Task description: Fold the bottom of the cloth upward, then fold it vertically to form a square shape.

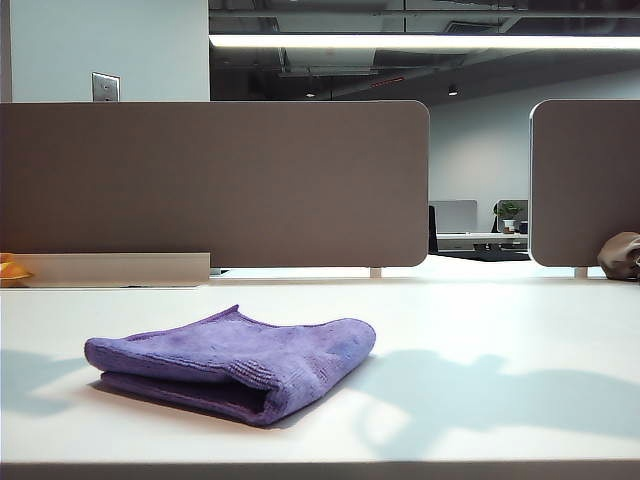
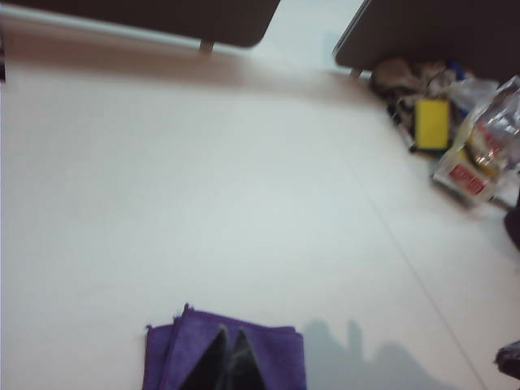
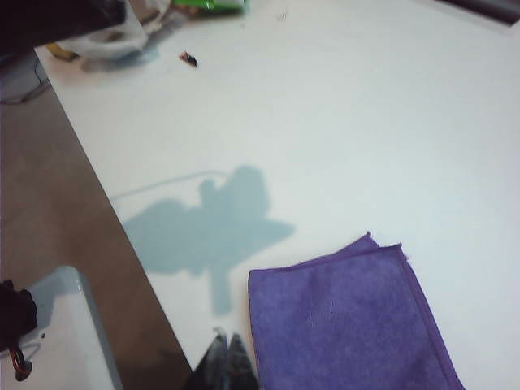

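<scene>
The purple cloth (image 1: pixel 230 360) lies folded into a thick, roughly square pad on the white table (image 1: pixel 480 320), its folded edge facing the front. No arm shows in the exterior view, only shadows on the table. In the left wrist view my left gripper (image 2: pixel 232 329) hangs shut above the cloth (image 2: pixel 272 357), with nothing between its dark fingers. In the right wrist view my right gripper (image 3: pixel 227 333) is shut and empty, beside the cloth (image 3: pixel 349 325) near the table's front edge and apart from it.
Grey divider panels (image 1: pixel 215 180) close off the back of the table. A brownish-grey lump (image 1: pixel 620 255) sits at the far right, with a yellow sponge (image 2: pixel 432 122) and a packet (image 2: pixel 470 175) nearby. An orange object (image 1: pixel 12 270) lies far left. A small dark bit (image 3: pixel 188 58) lies on the table.
</scene>
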Tool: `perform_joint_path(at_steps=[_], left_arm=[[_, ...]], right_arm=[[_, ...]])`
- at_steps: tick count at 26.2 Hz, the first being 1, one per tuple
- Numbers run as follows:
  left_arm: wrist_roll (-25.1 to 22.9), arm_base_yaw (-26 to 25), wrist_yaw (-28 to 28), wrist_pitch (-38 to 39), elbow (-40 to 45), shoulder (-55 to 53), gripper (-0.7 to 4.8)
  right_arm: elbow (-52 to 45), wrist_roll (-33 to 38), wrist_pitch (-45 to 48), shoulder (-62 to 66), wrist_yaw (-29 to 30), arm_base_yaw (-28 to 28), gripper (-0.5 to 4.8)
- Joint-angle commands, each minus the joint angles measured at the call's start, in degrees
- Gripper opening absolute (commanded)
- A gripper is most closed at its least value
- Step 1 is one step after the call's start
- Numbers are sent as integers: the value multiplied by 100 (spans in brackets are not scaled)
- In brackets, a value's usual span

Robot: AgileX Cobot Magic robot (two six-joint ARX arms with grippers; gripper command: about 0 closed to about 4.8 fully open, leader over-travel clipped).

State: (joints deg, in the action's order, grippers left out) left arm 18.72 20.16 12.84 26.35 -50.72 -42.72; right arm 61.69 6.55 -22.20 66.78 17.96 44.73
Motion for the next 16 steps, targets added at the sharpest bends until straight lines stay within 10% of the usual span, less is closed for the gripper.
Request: perform_joint_path(at_steps=[1, 16], left_arm=[[-48, -4, -229, -68, -22, 439, -4], [-529, -4, -1016, 815, -4, 1961, -4]], right_arm=[[-439, -20, 634, -555, -22, 7, -6], [-1495, -33, 1016, -2339, -1217, 9, -5]])
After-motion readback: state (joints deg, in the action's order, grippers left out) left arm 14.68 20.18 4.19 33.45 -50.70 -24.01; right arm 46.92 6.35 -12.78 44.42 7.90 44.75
